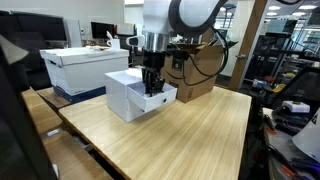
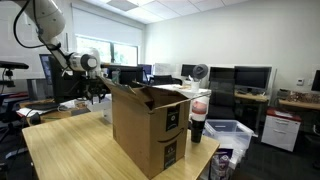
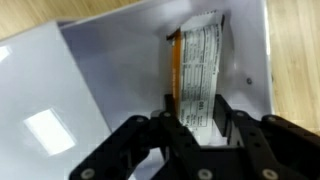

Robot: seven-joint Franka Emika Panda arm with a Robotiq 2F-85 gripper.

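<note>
Print in tiny black rows covers the white label on one packet (image 3: 200, 70), but it is too blurry to read. The packet has an orange edge and lies inside one open white box (image 3: 120, 70), in the middle of the wrist view. Two black fingers (image 3: 228, 115) of the jaws stand one on each side of it, very close; I cannot tell if they squeeze it. One brown box (image 2: 140, 130) on the desk (image 1: 170, 135) has two dark stickers, maybe labels.
</note>
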